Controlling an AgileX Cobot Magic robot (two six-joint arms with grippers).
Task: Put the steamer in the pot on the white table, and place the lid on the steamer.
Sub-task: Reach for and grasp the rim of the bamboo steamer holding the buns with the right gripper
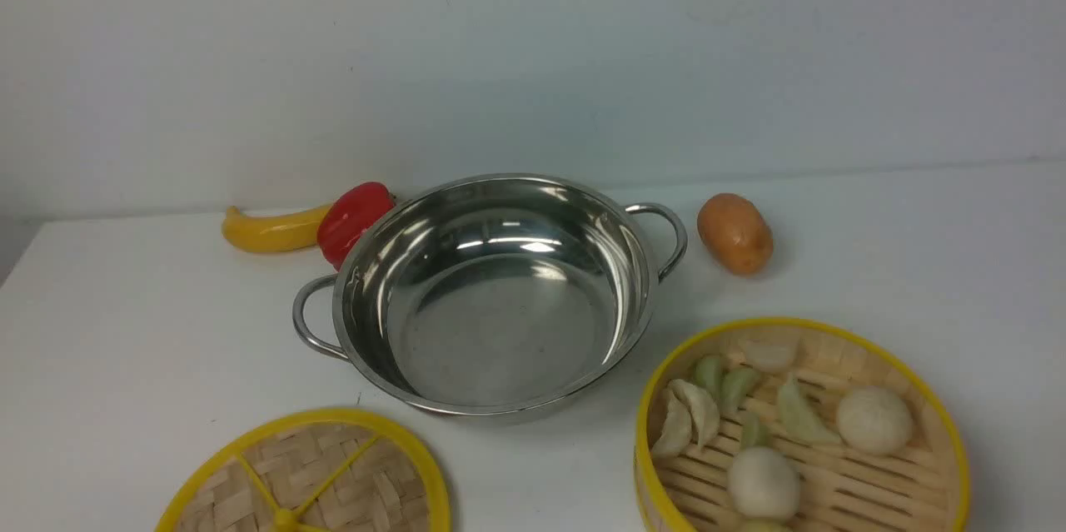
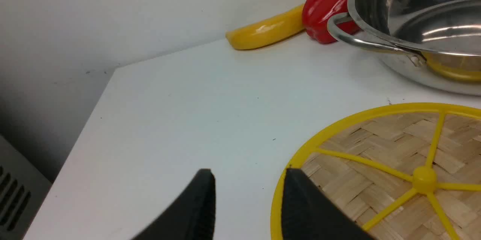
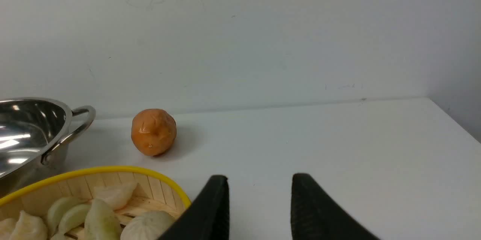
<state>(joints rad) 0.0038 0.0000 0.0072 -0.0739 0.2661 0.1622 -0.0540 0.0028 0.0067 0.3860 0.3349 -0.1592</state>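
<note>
The empty steel pot (image 1: 500, 290) stands mid-table with two loop handles; it also shows in the left wrist view (image 2: 421, 26) and the right wrist view (image 3: 26, 135). The steamer (image 1: 799, 432), a yellow-rimmed bamboo basket holding dumplings and buns, sits front right, also in the right wrist view (image 3: 94, 202). The lid (image 1: 308, 478), a flat woven disc with yellow spokes, lies front left, also in the left wrist view (image 2: 394, 165). My left gripper (image 2: 248, 174) is open and empty above the lid's edge. My right gripper (image 3: 259, 180) is open and empty beside the steamer. Neither gripper shows in the front view.
A yellow banana (image 1: 271, 230) and a red pepper (image 1: 354, 220) lie behind the pot's left handle. A brown potato (image 1: 734, 234) lies right of the pot. The white table (image 1: 125, 332) meets a wall at the back; its left edge shows in the left wrist view (image 2: 86, 120).
</note>
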